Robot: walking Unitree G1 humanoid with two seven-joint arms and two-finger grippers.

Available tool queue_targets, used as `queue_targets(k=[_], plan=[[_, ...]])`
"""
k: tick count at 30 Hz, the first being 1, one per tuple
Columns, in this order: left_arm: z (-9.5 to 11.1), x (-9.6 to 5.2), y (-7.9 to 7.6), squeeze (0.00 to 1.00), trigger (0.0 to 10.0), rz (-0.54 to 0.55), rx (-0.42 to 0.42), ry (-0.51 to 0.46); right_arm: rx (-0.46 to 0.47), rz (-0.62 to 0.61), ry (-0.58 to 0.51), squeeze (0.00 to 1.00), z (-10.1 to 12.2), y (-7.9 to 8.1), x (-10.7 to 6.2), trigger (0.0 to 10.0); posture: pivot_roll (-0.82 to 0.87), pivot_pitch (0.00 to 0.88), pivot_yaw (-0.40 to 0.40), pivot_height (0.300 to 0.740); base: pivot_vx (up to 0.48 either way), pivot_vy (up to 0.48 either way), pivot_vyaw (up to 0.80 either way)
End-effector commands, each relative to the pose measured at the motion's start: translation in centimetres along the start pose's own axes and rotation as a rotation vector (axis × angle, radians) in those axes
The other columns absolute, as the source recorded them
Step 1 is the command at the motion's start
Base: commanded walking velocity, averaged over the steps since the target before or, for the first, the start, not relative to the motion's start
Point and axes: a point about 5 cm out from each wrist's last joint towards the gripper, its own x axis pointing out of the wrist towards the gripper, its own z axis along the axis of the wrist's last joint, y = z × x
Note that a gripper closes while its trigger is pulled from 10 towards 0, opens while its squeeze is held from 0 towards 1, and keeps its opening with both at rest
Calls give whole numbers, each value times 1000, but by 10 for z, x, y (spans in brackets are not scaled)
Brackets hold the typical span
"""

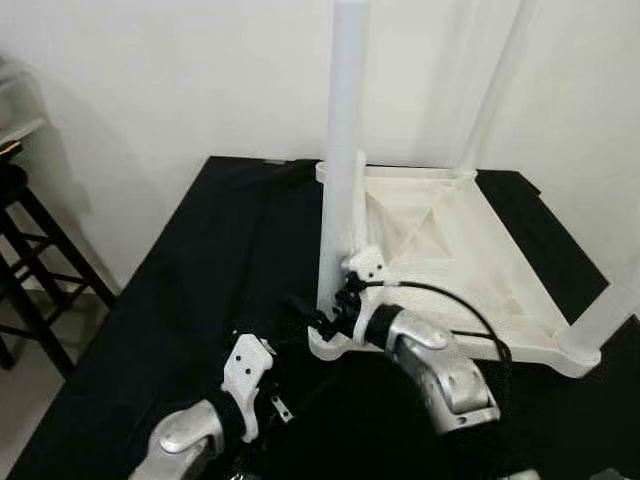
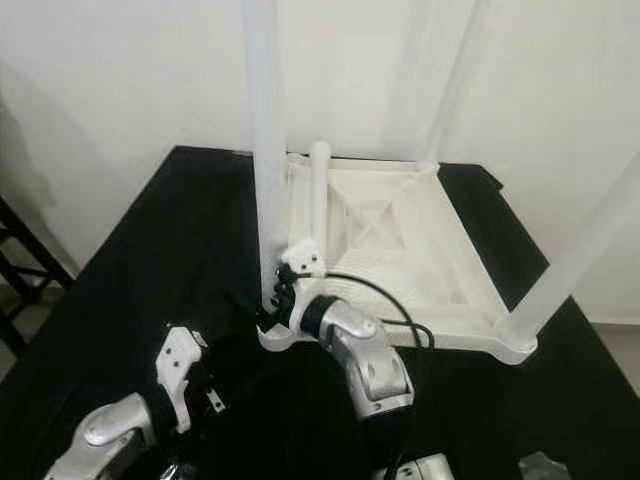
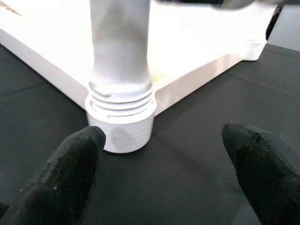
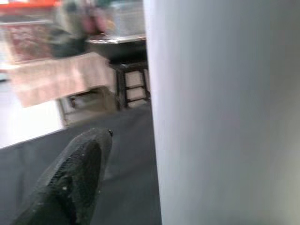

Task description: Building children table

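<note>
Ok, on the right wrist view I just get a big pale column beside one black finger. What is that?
Observer: A white plastic table leg, upright in the near-left corner of the upturned white plastic table top; the right gripper is at its base.
Operator: Is it screwed fully home?
Observer: Seemingly not: the left wrist view shows screw threads exposed above the corner socket.
Operator: And the left arm?
Observer: The left gripper is open, facing that socket without touching it.

Matt white plastic leg point(image 3: 120, 51) (threaded base)
</note>
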Motion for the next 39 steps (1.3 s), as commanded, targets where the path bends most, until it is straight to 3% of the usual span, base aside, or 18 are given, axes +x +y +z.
queue_targets(k=[1,3,4,6,7,9,11,19,20,27,31,33,37,38,39], plan=[[-4,-3,2,0,10000,1,-18,20,-24,161,-29,0,5,11,0,10000,15,0,-36,740,0,0,0],[-4,-3,2,0,10000,1,-18,20,-24,161,-29,0,5,11,0,10000,15,0,-36,740,0,0,0],[-5,-4,2,0,10000,-3,-24,25,-77,244,-2,0,10,-2,-5,10000,51,0,-10,740,0,0,0],[-5,-4,2,0,10000,-3,-24,25,-77,244,-2,0,10,-2,-5,10000,51,0,-10,740,0,0,0],[-4,-3,2,0,10000,-10,-22,29,-114,282,29,0,16,-21,-7,10000,60,0,12,740,0,0,0],[-4,-3,2,0,10000,-13,-22,31,-119,288,35,0,19,-27,-7,10000,62,0,16,740,0,0,0],[-5,-1,2,0,10000,-25,-23,37,-126,329,36,0,34,-47,-7,10000,62,0,12,740,0,0,0],[-7,1,0,0,10000,-30,-27,39,-112,403,20,0,64,-65,-5,10000,73,0,1,740,0,0,0],[-7,2,0,0,10000,-30,-27,39,-97,416,21,0,67,-67,-5,0,80,0,-7,740,0,0,0],[-8,3,-1,0,10000,-30,-27,37,-64,466,47,0,65,-69,-8,0,83,0,-16,740,0,0,0],[-7,4,-2,0,10000,-34,-33,32,-39,496,97,0,40,-68,-17,0,66,0,-24,740,0,0,0],[-7,4,-2,0,10000,-34,-33,32,-39,496,97,0,40,-68,-17,0,66,0,-24,740,0,0,0],[-6,5,-3,0,10000,-35,-35,27,-43,398,129,0,14,-65,-24,0,53,0,-25,740,0,0,0],[-6,5,-4,0,10000,-36,-36,24,-23,297,144,0,-6,-59,-26,0,46,0,-25,740,0,0,0],[-6,5,-4,0,10000,-36,-36,24,-23,297,144,0,-6,-59,-26,0,46,0,-25,740,0,0,0]])
